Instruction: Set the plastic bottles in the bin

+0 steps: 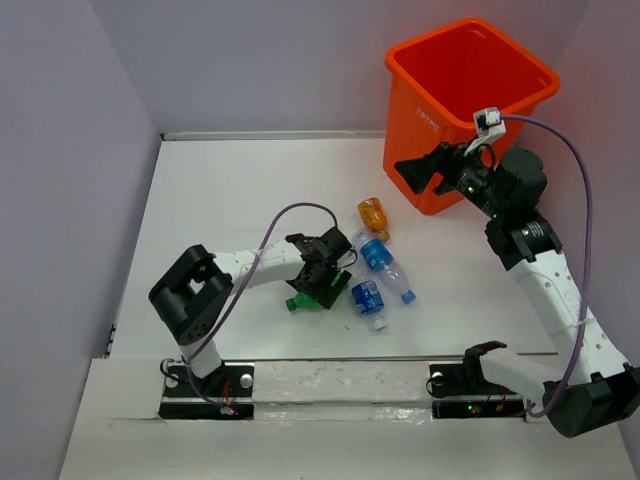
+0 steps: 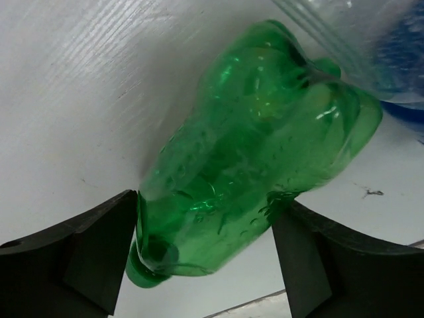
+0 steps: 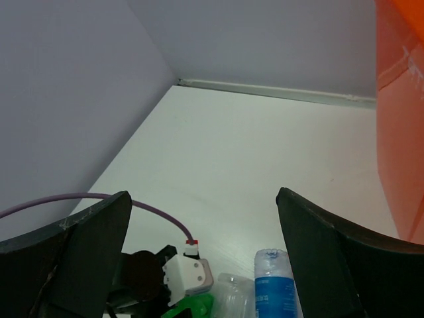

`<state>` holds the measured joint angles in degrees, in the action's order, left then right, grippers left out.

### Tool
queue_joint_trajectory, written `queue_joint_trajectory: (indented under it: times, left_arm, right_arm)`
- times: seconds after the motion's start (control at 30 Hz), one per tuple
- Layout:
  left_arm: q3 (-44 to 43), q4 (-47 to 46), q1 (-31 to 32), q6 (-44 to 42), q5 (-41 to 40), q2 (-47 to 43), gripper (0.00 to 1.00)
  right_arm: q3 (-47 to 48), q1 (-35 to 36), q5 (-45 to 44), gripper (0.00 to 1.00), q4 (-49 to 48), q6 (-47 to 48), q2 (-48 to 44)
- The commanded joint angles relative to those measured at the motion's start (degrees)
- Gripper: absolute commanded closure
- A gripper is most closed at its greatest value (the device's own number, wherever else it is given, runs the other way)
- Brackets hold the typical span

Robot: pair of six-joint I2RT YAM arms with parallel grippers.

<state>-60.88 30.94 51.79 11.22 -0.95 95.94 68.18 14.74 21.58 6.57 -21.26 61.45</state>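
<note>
A green bottle (image 1: 304,301) lies on the white table under my left gripper (image 1: 327,278). In the left wrist view the bottle (image 2: 265,132) lies between the wide-apart jaws of that gripper (image 2: 204,202), cap toward the left finger (image 2: 99,245). The fingers are at its sides. An orange bottle (image 1: 373,215) and two blue-labelled bottles (image 1: 385,264) (image 1: 368,300) lie just to the right. The orange bin (image 1: 470,90) stands at the far right. My right gripper (image 1: 420,172) is open and empty, raised beside the bin's front left wall.
The right wrist view shows the bin wall (image 3: 401,119) at its right edge, a blue-labelled bottle (image 3: 275,288) and a clear bottle (image 3: 235,295) below. Grey walls close in the table on the left and at the back.
</note>
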Motion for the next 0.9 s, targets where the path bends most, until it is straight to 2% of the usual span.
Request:
queue_joint_trajectory:
  times: [0.0,0.17,0.23,0.43,0.5,0.7,0.87]
  left_arm:
    - [1.2,1.6,0.2,0.7,-0.7,1.6,0.25]
    - [2.6,1.7,0.2,2.6,-1.4,-0.9,0.44]
    - [2.6,2.2,0.3,2.8,-1.4,-3.3,0.48]
    - [2.1,4.1,0.3,5.9,-1.6,-14.2,0.48]
    - [1.6,2.7,0.3,7.8,-2.7,-19.1,0.50]
    - [3.2,-9.8,0.3,9.5,-2.0,-29.4,0.51]
    - [5.1,-17.0,0.3,9.9,0.7,-30.4,0.51]
  right_arm:
    - [-2.8,2.4,3.5,0.04,-5.4,-1.9,-1.9]
    - [-5.2,3.6,3.2,0.04,-5.7,-2.4,-4.0]
    - [-5.9,4.2,3.5,0.04,-5.8,-2.9,-4.6]
    - [-9.6,6.5,5.0,0.04,-5.9,-4.5,-6.4]
    - [-12.1,7.1,6.4,0.04,-9.2,-6.4,-6.7]
    - [-19.0,10.3,6.5,0.03,-18.0,-11.9,-7.1]
    - [-19.6,16.5,4.8,0.01,-18.6,-11.6,-3.7]
